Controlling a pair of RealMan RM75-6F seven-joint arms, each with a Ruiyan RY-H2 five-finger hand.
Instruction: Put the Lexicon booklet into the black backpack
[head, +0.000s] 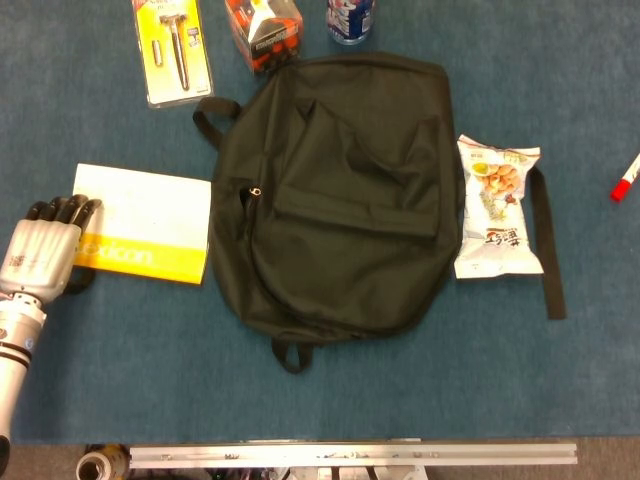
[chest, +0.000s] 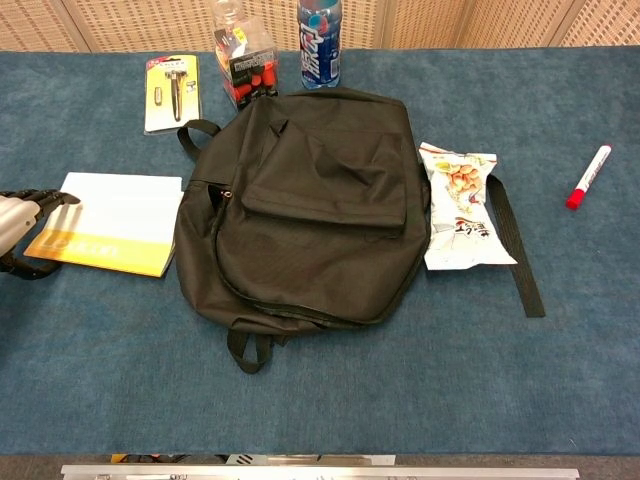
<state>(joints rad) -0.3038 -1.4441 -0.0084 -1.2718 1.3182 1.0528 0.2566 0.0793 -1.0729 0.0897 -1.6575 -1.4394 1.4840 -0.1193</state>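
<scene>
The Lexicon booklet, white with a yellow band along its near edge, lies flat on the blue table left of the black backpack. The chest view shows the same booklet and backpack. The backpack lies flat with its zipper pull on the side facing the booklet; it looks closed. My left hand is at the booklet's left edge, its dark fingertips resting on that edge and the thumb curled at the near corner. In the chest view the left hand is cut by the frame. The right hand is out of sight.
A razor pack, an orange-and-black packet and a bottle stand behind the backpack. A snack bag and a loose strap lie to its right, with a red marker further right. A metal rail edges the table's front.
</scene>
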